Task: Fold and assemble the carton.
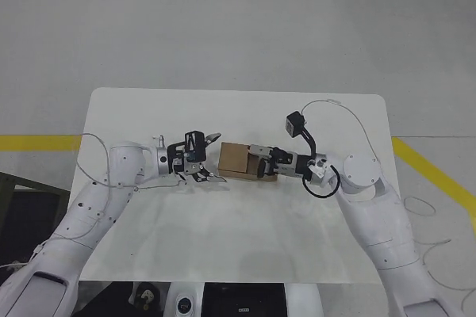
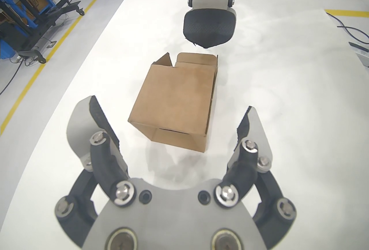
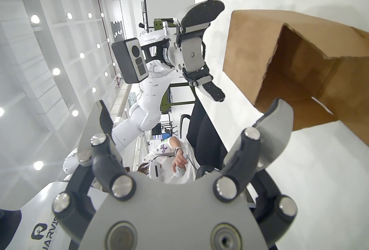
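White counter point(image 1: 238, 238) carries everything, and the brown carton point(image 1: 236, 159) lies on its side near the middle of it, squarely between the two arms. The carton's long axis runs from one gripper to the other, so each arm faces one end rather than a side wall.

The left gripper point(image 1: 216, 158) is spread wide, with its jaws straddling the line of the carton. It sits just beside the near closed end, apart from the cardboard and touching nothing. The right gripper point(image 1: 262, 162) is also spread, and it is closer in. In the right wrist view one finger point(image 3: 278, 118) sits at the carton's mouth, overlapping the lower edge, though I cannot tell whether it presses on the card. The other finger stands clear in the air.

The unfolded flaps point(image 2: 196, 59) are at the right gripper's end. The right arm is therefore the nearer one and looks best placed to tuck them in, while the left arm could move straight along the axis to brace the opposite end.
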